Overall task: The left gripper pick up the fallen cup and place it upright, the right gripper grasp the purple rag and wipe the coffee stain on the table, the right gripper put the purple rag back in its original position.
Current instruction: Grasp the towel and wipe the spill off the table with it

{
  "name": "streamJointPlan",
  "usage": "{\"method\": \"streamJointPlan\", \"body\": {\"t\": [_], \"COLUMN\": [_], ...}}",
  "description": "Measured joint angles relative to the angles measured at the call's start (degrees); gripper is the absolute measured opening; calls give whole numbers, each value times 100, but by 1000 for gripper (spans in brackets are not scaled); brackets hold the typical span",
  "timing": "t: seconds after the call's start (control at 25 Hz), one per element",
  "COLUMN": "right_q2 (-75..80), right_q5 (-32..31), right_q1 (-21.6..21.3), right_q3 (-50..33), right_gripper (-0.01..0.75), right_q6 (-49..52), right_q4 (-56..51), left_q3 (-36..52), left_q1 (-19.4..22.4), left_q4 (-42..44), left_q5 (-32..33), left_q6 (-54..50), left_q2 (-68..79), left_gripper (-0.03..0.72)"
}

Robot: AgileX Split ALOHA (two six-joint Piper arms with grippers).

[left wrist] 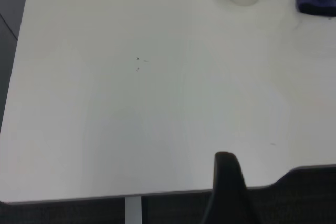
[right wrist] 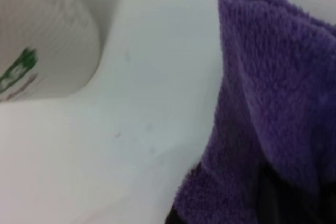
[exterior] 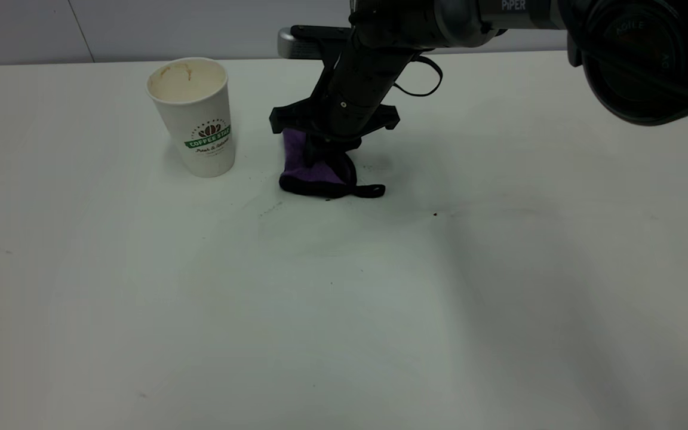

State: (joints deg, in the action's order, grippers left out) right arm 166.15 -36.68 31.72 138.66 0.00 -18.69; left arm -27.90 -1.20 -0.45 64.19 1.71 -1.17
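Standing upright on the white worktop [exterior: 499, 286]: the cup [exterior: 196, 116], mouth up, cream stains inside, green banner facing the exterior camera. Just beside it, toward the right arm's side, though apart from it: the purple rag [exterior: 314, 170], bunched in a heap with its lower edge on the worktop and its black loop strap [exterior: 371, 191] trailing out flat.

Reaching down from the upper right of the exterior view: the thick black arm [exterior: 499, 15] marked "PIPER". Right hand [exterior: 314, 156] planted on top of the rag, crossbar level above the cloth, fingers sunk into the purple pile and closed on it (fingertips themselves buried, so the grip judged from the pinched-up cloth). In the right wrist view, only fluffy purple pile close against the lens, with the cup's white wall and a bit of green print beyond.

No dark puddle to be made out anywhere on the worktop, only small specks [exterior: 435, 213] and faint smears near the rag.

Left hand [left wrist: 227, 182] back at the near edge of the worktop, well apart from cup and rag; just one dark finger visible in the left wrist view, so cannot tell how far open. Out of the exterior view altogether.
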Motion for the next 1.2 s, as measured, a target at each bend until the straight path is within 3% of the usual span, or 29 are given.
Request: {"method": "streamJointPlan", "body": {"t": [0.36,0.6,0.88,1.2], "right_q2": [8,8,-52,-70], "right_q5": [-792,-1786,-2007,-2496], "right_q1": [602,576,98,-1229], "right_q3": [0,6,17,64], "right_gripper": [86,86,86,86], "right_q6": [0,63,394,727], "right_q4": [-297,-175,654,1252], "left_q3": [0,0,0,0], "left_q1": [0,0,0,0], "left_q4": [0,0,0,0], "left_q5": [0,0,0,0], "left_q6": [0,0,0,0], "left_q2": [0,0,0,0], "left_gripper": [539,539,539,539]}}
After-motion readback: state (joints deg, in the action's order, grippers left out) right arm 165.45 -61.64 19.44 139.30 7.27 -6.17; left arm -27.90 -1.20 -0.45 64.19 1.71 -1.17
